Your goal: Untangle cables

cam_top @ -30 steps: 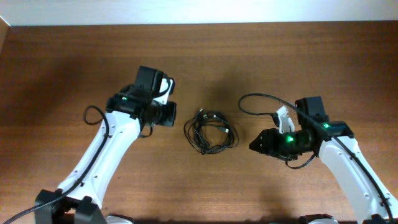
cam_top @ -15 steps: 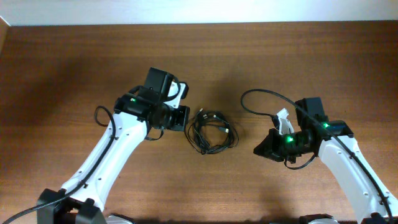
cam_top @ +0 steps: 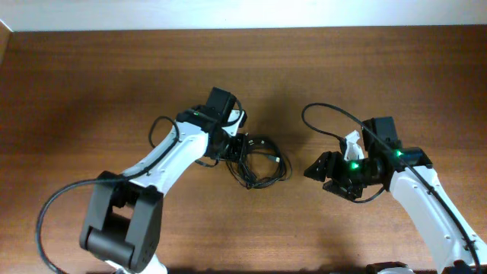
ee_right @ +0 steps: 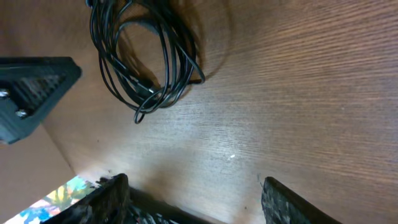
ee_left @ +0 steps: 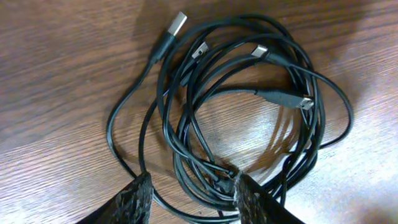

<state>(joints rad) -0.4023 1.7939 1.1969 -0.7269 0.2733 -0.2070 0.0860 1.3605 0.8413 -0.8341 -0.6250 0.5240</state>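
Black cables [cam_top: 271, 156] lie as one loose tangled coil on the brown wooden bench [cam_top: 91, 76], about mid-bench, between my two arms. Left wrist view: several strands loop over one another in a rough ring [ee_left: 180, 134]. One silver USB plug [ee_left: 177, 23] points out at the far left of the coil, and a dark connector with a metal tip [ee_left: 292, 99] lies across the inside of the ring on the right. At least two more small plug ends sit along the far arc; I cannot tell their types. My left hand [cam_top: 232, 144] is at the coil's left edge. Its two fingers stand apart in a moderate gap [ee_left: 194, 202], one on each side of the near arc, with a few strands running between them. Nothing is clamped. Whether the right finger [ee_left: 249, 199] touches the strands beside it, I cannot tell. My right hand [cam_top: 316, 169] is to the right of the coil, apart from it and aimed toward it, fingers spread wide with only bare bench between them [ee_right: 196, 199]. In the right wrist view the coil [ee_right: 149, 56] lies well beyond the fingertips, with the left hand [ee_right: 31, 93] dark beside it.
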